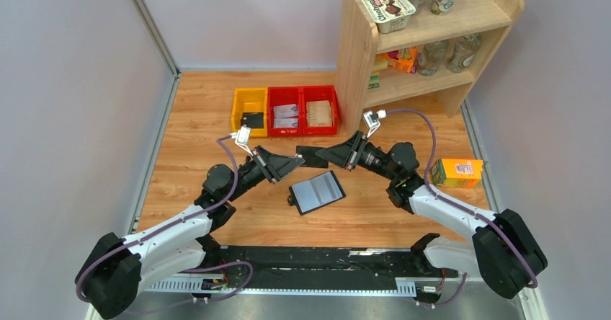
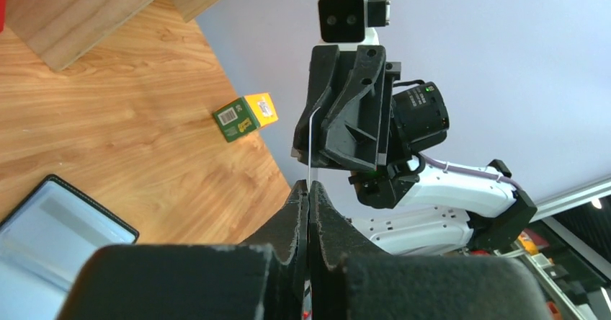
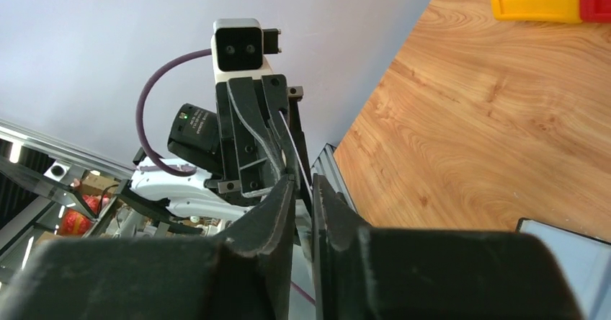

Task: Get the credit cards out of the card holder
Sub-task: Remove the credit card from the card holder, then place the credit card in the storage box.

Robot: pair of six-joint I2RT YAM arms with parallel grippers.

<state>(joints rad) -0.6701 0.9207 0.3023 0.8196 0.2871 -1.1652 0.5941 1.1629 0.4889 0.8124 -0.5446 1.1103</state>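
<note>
The card holder [image 1: 317, 192] lies open on the table, grey-blue lining up, between the two arms. It also shows in the left wrist view [image 2: 58, 226] and the right wrist view [image 3: 569, 241]. A thin black credit card [image 1: 311, 154] hangs in the air above it between both grippers. My left gripper [image 1: 299, 160] is shut on one end; the card shows edge-on [image 2: 310, 143] above its jaws [image 2: 310, 190]. My right gripper [image 1: 322, 154] stands around the other end [image 3: 295, 154] with a narrow gap showing between its jaws [image 3: 302, 183]. Another black card [image 1: 252, 120] lies in the yellow bin [image 1: 239, 111].
Two red bins [image 1: 302, 93] beside the yellow one hold cards, whitish printed ones in the nearer bin and light brown ones in the farther. A wooden shelf [image 1: 357, 60] with cups and cartons stands at the back right. An orange carton [image 1: 457, 172] lies on the table at the right, also in the left wrist view [image 2: 246, 117].
</note>
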